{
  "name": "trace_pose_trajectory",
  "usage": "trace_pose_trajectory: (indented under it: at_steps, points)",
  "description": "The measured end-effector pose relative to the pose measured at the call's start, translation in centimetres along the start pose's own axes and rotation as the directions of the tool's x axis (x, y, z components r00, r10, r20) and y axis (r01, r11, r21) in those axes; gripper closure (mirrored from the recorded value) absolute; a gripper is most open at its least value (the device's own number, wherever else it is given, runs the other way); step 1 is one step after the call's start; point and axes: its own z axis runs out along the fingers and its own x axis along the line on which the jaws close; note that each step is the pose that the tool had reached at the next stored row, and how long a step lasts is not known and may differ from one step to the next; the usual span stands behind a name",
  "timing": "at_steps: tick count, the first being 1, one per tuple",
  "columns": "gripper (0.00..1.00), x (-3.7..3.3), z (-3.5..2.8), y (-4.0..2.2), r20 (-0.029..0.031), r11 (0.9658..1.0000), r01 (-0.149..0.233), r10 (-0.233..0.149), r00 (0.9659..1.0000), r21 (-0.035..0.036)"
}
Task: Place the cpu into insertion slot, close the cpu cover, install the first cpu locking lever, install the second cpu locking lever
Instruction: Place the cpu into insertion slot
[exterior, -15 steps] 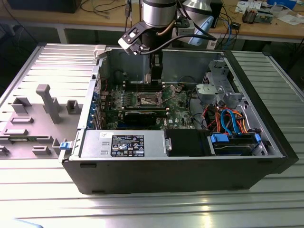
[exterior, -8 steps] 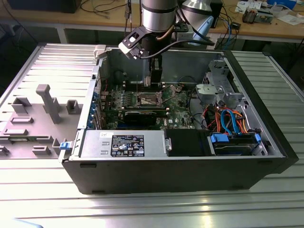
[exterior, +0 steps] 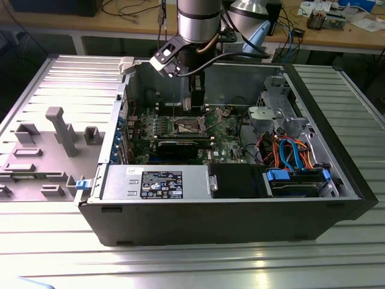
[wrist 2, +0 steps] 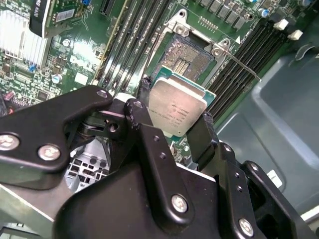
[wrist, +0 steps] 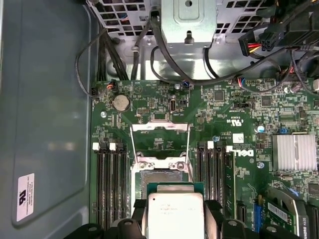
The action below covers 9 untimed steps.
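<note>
Above the insertion slot (wrist 2: 189, 57), the tool (wrist 2: 175, 108) is clamped on the cpu (wrist 2: 177, 112).

Inside the computer case (exterior: 210, 220) on the table (exterior: 180, 265), the tool grips the chip by two opposite edges, one finger on each, with the metal top facing the wrist cameras. The slot lies bare just beyond the chip, its dark centre exposed. In the first wrist view the chip's edges run about parallel with the slot's silver rim and the chip overlaps only the rim's near side. I judge it is still offset toward the tool, not centred over the opening. Chip and slot look apart, not touching. One locking lever (wrist 2: 241, 63) juts free beside the slot.
</note>
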Motion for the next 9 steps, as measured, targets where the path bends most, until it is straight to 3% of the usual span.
trace_pose_trajectory:
  at_steps: [4, 5, 7, 9]
  points:
    - [0.45, 0.03, 0.42, -0.03, 0.0002, 1.0, 0.0, 0.0, 1.0, -0.001]
    - [0.45, 0.03, 0.47, -0.04, 0.0002, 1.0, 0.0, 0.0, 1.0, -0.004]
    - [0.45, 0.02, 0.55, -0.07, 0.0002, 0.9999, 0.0, 0.0, 1.0, -0.013]
    - [0.45, 0.03, 0.62, -0.18, -0.0001, 0.9996, 0.0, 0.0, 1.0, -0.0277]
